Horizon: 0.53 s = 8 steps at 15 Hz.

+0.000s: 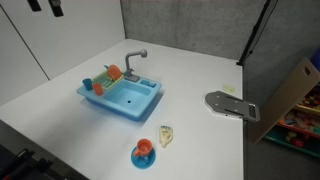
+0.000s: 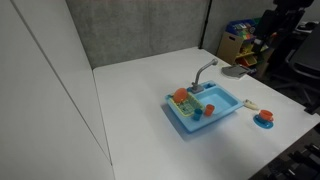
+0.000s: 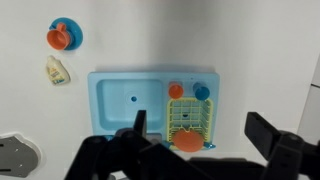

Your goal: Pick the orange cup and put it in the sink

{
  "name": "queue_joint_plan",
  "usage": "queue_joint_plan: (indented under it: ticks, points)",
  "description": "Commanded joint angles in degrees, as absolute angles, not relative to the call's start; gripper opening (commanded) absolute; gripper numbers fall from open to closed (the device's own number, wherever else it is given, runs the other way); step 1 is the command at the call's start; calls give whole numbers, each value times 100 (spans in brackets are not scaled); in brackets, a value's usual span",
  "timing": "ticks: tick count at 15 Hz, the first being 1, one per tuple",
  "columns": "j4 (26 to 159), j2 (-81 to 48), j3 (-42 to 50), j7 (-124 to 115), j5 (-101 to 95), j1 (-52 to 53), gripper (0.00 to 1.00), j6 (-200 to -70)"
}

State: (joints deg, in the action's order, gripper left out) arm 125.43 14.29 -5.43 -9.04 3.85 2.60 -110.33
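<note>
While hanging above sink (image 3: 150, 76) with jaws spread wide, looking down on orange cup (image 3: 175, 90): seemingly upright, long axis vertical, beside dish rack (image 3: 192, 118).

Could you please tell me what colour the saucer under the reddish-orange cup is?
The saucer is blue, clearest in the wrist view.

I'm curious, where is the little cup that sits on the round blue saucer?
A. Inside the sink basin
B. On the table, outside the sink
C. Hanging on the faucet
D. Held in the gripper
B: in the wrist view the reddish-orange cup stands on its blue saucer on the white table, clearly apart from the light-blue sink.
</note>
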Motion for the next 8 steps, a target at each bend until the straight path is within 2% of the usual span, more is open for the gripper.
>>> queue_joint_plan:
  ticks: [1, 8]
  points:
    - [12426, 1151, -544, -1175, 255, 223, 100, -11317]
    - [12414, 684, -507, -1548, 44, 185, 100, -11885]
